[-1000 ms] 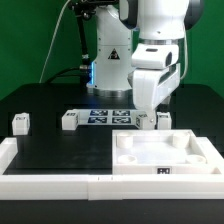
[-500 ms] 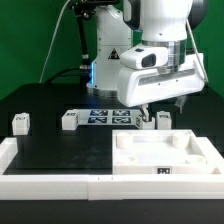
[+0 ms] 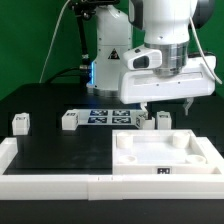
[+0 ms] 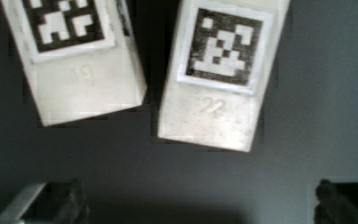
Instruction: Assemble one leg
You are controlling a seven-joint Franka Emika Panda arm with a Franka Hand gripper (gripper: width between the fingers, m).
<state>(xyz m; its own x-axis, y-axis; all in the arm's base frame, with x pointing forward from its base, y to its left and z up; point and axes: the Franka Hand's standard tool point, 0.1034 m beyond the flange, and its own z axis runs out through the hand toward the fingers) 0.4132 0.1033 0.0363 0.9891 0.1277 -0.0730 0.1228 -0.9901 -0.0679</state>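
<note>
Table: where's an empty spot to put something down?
Bare table lies between the marker board, the tray and the front rail. Crowded: behind the tray, where two legs stand close together under the jaws.

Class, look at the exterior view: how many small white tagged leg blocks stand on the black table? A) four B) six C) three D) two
A: counting from the exterior view's left, there is the first leg, the second leg, then the third leg and the fourth leg side by side below the end effector.
</note>
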